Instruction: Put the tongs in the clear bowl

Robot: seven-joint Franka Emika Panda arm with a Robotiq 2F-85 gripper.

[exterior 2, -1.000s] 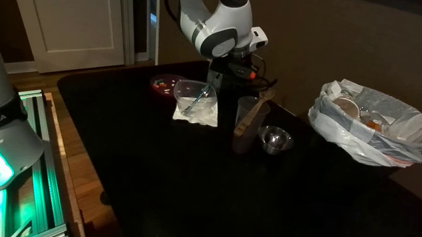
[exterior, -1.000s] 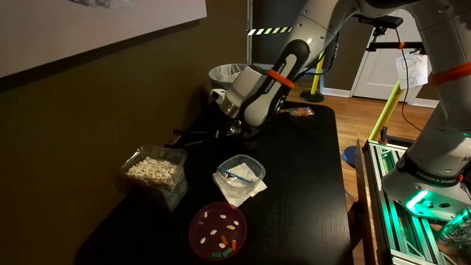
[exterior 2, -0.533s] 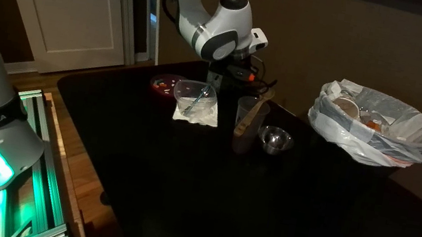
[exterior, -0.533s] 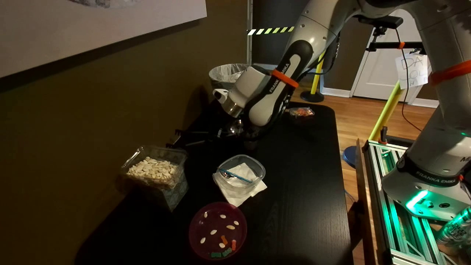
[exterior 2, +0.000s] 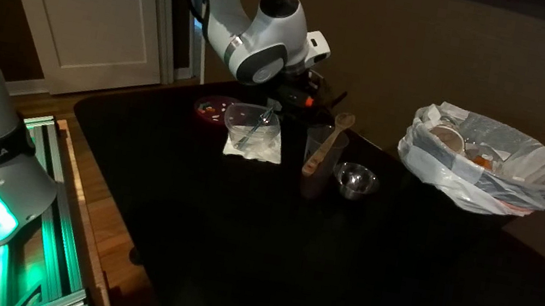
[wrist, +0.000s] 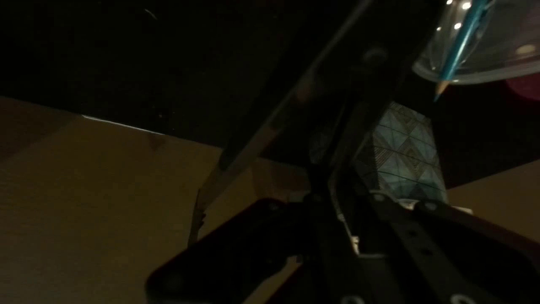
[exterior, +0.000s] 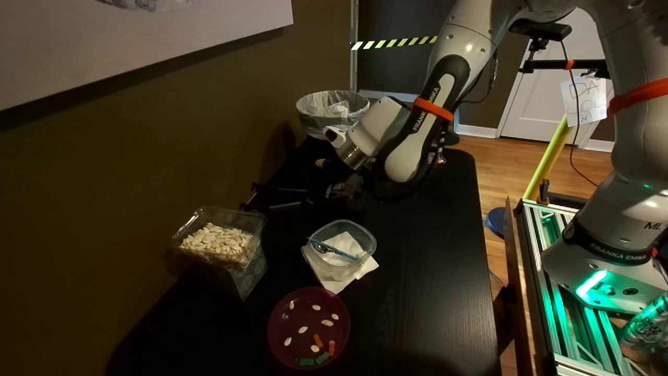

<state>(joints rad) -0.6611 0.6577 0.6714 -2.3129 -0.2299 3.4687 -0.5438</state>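
The clear bowl (exterior: 367,245) stands on a white napkin (exterior: 335,286) and also shows in an exterior view (exterior 2: 234,119). A blue pencil-like stick (exterior: 339,250) leans across its rim. My gripper (exterior: 336,189) is shut on the dark, metal-edged tongs (exterior: 284,205) and holds them raised, beyond the bowl in this view. The tongs' two arms are spread, with toothed tips towards the wall. In the wrist view the tongs (wrist: 263,137) run up from my jaws (wrist: 335,194), and part of the bowl (wrist: 485,76) shows at upper right. The exact grip is dark.
A box of white seeds (exterior: 219,250) stands by the wall near the tongs' tips. A dark red plate (exterior: 295,355) lies in front of the napkin. A tall cup (exterior 2: 340,147) with a wooden spoon, a metal bowl (exterior 2: 356,181) and a trash can (exterior 2: 489,183) stand nearby.
The arm and gripper have moved back towards the robot base, carrying the tongs, whose tips shifted only slightly in one view. The bowl, stick and plate have stayed put.
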